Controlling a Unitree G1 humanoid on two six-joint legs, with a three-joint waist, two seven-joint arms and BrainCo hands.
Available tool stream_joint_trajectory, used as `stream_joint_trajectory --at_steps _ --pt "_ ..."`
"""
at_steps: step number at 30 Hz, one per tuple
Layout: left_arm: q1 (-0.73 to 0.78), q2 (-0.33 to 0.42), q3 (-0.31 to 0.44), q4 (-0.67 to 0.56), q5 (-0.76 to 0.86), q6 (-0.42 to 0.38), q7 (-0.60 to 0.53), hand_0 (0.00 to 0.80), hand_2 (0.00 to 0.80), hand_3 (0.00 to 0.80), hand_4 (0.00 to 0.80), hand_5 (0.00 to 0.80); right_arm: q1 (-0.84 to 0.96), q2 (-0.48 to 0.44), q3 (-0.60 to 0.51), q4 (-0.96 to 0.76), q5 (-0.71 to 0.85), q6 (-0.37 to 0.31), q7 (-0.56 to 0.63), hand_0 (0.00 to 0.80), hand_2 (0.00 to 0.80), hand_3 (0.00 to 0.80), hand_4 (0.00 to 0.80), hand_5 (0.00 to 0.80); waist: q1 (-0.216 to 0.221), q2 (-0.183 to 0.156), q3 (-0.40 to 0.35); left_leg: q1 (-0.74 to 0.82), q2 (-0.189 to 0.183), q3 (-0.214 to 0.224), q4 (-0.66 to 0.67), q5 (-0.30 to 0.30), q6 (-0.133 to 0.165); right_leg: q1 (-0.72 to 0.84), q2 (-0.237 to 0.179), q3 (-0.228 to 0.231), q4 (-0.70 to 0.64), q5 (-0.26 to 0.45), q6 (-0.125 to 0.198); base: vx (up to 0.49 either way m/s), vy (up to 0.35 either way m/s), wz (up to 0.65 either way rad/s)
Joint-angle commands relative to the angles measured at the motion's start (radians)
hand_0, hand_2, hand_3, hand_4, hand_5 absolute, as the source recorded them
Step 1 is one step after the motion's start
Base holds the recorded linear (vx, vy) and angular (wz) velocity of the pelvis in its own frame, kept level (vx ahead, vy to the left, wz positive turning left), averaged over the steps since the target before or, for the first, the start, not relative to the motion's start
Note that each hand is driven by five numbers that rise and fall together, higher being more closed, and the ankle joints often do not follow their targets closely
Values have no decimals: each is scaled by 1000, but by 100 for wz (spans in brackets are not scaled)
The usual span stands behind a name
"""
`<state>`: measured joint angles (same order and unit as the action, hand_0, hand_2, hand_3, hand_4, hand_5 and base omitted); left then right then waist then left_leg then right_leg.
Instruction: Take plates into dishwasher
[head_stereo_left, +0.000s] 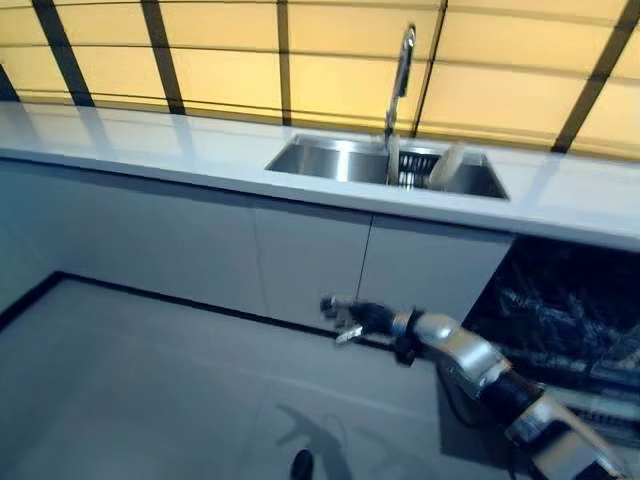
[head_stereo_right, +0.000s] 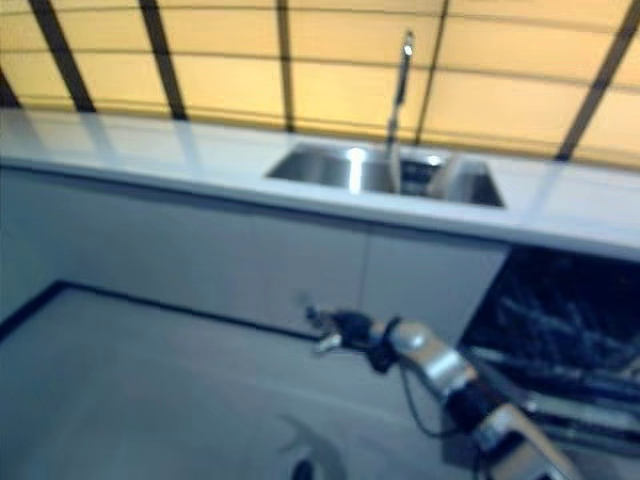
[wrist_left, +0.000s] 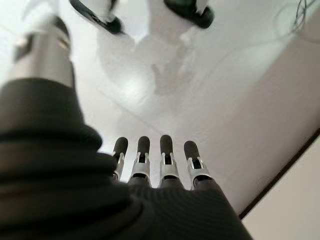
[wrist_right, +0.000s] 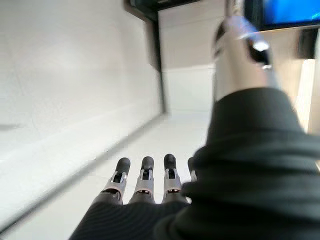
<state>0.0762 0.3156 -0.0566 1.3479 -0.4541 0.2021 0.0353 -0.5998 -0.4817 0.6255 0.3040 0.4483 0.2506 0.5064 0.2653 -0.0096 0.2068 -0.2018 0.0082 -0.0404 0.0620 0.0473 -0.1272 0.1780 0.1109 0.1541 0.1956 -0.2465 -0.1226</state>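
Found pale round plates (head_stereo_left: 447, 166) standing in the steel sink (head_stereo_left: 330, 160) (none loaded). Open dark dishwasher (head_stereo_left: 570, 320) awaited. Right hand (head_stereo_left: 350, 318) and left hand (wrist_left: 160, 170) empty, fingers straight.

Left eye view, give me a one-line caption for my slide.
Right hand, empty and open, reaches out low before the cabinets, plates waiting in the sink, dishwasher open alongside.

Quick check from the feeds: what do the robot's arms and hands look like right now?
The arm is silver-grey with dark joints. Each robot hand, left robot hand and right robot hand, has silver fingers with dark rounded tips and a dark ribbed cover over the back and wrist. No markings are visible.
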Motion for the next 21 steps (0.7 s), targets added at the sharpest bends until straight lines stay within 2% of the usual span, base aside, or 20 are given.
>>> stream_joint_trajectory --at_steps 1,2,3,4,5,7,12,16,18,19,21 --pt "-15 18 -2 11 -21 -33 -16 0 0 0 0 0 -68 32 -25 21 10 -59 31 0 0 0 0 0 -31 -23 -67 -112 -33 74 -32 179 82 159 -37 -19 -51 25 97 350 70 -40" --pt "-24 28 5 11 -12 -40 -8 0 0 0 0 0 -55 36 -26 20 24 -50 39 0 0 0 0 0 -25 -41 -84 -116 -36 59 22 167 88 178 -66 -50 -55 25 118 309 59 -24" --pt "-27 33 6 9 -12 -43 -7 0 0 0 0 0 -52 34 -20 18 28 -56 41 0 0 0 0 0 -26 -46 -90 -110 -32 63 25 161 91 179 -75 -62 -59 25 125 277 38 -8" --pt "-40 47 6 4 -1 -40 -13 0 0 0 0 0 -42 30 -2 7 28 -56 57 0 0 0 0 0 -32 -60 -108 -87 -14 84 24 146 96 179 -97 -98 -66 27 147 277 42 -19" --pt "-54 53 2 -1 13 -30 -10 0 0 0 0 0 -32 28 3 -5 29 -49 61 0 0 0 0 0 -34 -69 -122 -72 -6 87 17 140 96 180 -114 -124 -74 36 160 285 35 -19" --pt "-71 55 -12 -3 26 -20 -2 0 0 0 0 0 -20 25 6 -26 37 -41 49 0 0 0 0 0 -32 -84 -144 -68 -6 75 4 139 97 186 -133 -147 -99 50 170 226 10 -5" --pt "-82 47 -25 16 71 -21 0 0 0 0 0 0 -12 28 -6 -46 21 -38 64 0 0 0 0 0 -36 -91 -172 -62 -6 62 -20 135 95 182 -162 -171 -139 78 189 184 44 -3" --pt "-92 61 -19 29 105 -8 -7 0 0 0 0 0 -37 -1 -11 -99 26 -21 68 0 0 0 0 0 -50 -93 -183 -54 -7 56 21 97 104 165 -205 -175 -121 108 217 188 130 -8" --pt "-102 67 -19 34 104 -8 -9 0 0 0 0 0 -44 -10 -12 -114 34 -21 61 0 0 0 0 0 -54 -103 -188 -57 -20 59 45 78 120 149 -240 -177 -62 176 248 156 160 5" --pt "-113 70 -17 37 95 -11 -11 0 0 0 0 0 -44 -12 -12 -117 29 -33 57 0 0 0 0 0 -55 -112 -193 -44 -39 56 40 68 138 129 -281 -180 18 277 272 184 183 3" --pt "-122 70 -25 39 97 -18 -16 0 0 0 0 0 -38 -4 -7 -115 18 -44 58 0 0 0 0 0 -67 -97 -193 -8 -46 46 31 52 151 55 -304 -166 162 379 270 244 192 -10"
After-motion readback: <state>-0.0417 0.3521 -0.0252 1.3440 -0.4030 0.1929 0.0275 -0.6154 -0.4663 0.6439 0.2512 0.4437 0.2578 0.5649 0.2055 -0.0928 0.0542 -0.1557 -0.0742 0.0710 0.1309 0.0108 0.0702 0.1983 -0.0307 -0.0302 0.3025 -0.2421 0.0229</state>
